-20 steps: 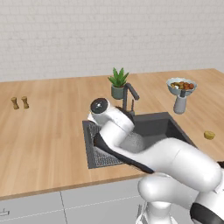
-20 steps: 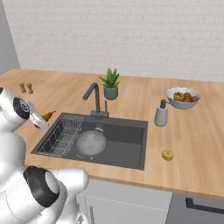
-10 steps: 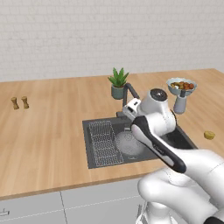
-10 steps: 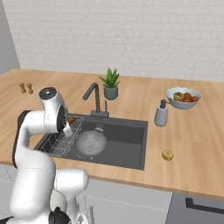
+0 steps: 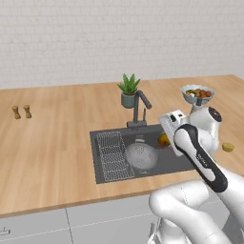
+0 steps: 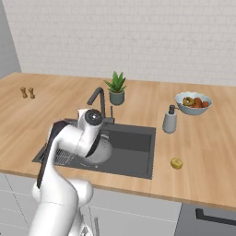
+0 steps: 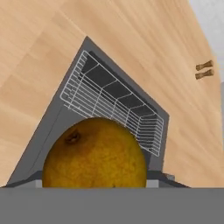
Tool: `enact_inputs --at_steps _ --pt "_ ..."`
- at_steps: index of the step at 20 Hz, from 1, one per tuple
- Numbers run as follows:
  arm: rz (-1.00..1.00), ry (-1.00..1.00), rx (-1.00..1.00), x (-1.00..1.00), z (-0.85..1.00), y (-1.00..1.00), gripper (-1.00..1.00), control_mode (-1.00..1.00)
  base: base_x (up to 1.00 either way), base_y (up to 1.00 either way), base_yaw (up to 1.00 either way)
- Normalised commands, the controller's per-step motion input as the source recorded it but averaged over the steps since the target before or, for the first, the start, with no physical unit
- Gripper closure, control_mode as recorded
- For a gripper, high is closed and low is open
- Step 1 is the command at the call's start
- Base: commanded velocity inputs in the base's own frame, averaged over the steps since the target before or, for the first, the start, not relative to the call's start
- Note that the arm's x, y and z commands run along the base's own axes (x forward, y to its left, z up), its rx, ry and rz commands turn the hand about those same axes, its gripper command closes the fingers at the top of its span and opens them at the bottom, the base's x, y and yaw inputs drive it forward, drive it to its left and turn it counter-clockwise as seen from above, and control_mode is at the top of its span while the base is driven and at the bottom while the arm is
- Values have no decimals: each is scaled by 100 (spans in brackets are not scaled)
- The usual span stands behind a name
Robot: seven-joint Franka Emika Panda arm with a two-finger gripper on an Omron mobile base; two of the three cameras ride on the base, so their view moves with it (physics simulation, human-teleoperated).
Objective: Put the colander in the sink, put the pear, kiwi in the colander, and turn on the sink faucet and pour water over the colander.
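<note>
- The colander (image 5: 142,156) sits in the sink (image 5: 177,161) beside the wire rack (image 5: 112,155), so the first step of the task reads as done.
- The end effector (image 5: 165,139) is closed on the pear (image 7: 94,154), which shows close up in the hand view with its stem end toward the camera; the fingertips themselves are hidden behind the fruit.
- In the left base view the pear hangs over the basin, just beside the colander and not yet above its middle; judged to be in transit for the drop.
- The kiwi (image 6: 176,163) lies on the bench (image 6: 203,138) right of the sink, well apart from it, awaiting its own pick.
- The sink faucet (image 6: 98,102) stands behind the basin; no water is visible.
</note>
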Motion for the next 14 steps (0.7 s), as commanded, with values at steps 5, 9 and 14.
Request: enact_inputs --at_steps 5,9,14 --pt "-11 21 35 19 0 -35 100 -100 0 0 0" --pt "-6 44 24 58 0 -19 100 -100 0 0 0" --pt "-1 41 30 65 0 -45 100 -100 0 0 0"
